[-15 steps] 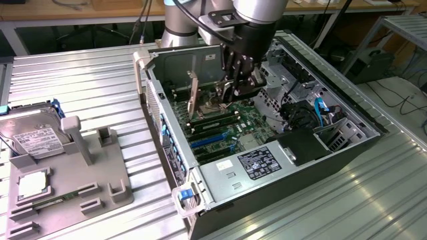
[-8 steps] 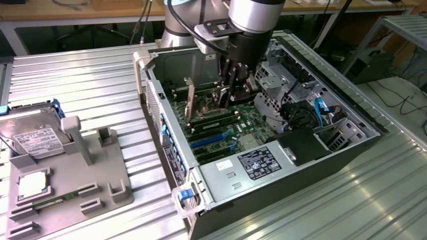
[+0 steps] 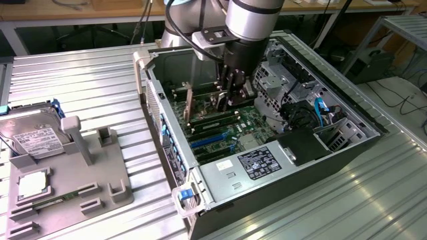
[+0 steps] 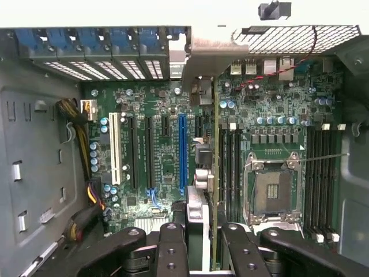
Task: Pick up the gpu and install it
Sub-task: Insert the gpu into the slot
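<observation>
While edge-down, gpu [image 4: 214, 173] parallel to blue slot [image 4: 182, 153]

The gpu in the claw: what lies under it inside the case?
Under the gpu, held edge-on by the claw, lies the green motherboard with its blue slot and empty CPU socket. The strip directly beneath the card is covered.

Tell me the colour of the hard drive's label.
White with dark print; the label on the hard drive shows best in the exterior view.
</observation>
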Robot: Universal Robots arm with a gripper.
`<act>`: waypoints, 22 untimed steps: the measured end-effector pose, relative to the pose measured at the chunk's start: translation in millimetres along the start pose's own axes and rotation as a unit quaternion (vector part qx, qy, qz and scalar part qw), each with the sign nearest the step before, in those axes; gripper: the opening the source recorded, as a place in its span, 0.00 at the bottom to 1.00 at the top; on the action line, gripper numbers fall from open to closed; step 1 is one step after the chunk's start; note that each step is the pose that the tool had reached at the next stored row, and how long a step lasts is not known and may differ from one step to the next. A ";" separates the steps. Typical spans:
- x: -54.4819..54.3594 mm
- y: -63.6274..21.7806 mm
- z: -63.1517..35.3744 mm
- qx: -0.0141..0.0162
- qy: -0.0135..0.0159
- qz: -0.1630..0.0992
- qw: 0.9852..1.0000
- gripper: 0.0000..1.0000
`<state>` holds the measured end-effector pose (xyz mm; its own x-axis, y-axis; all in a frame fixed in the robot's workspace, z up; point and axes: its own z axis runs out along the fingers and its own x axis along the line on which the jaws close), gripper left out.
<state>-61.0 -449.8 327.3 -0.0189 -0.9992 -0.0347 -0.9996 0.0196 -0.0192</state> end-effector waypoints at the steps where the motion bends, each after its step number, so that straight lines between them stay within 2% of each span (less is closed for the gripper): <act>1: 0.3 0.1 1.5 0.000 0.000 0.000 1.000 0.28; 7: 2.1 4.0 10.3 0.000 0.000 0.000 1.000 0.28; 11: 7.0 4.3 14.6 0.000 0.000 0.000 1.000 0.28; 15: 7.8 8.7 21.6 0.000 0.000 0.000 1.000 0.28; 20: 8.3 9.1 30.5 0.000 0.000 0.000 1.000 0.28; 22: 8.5 12.4 34.9 0.000 0.000 0.000 1.000 0.28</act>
<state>-72.8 -456.9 291.9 -0.0190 -0.9992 -0.0347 -0.9996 0.0196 -0.0192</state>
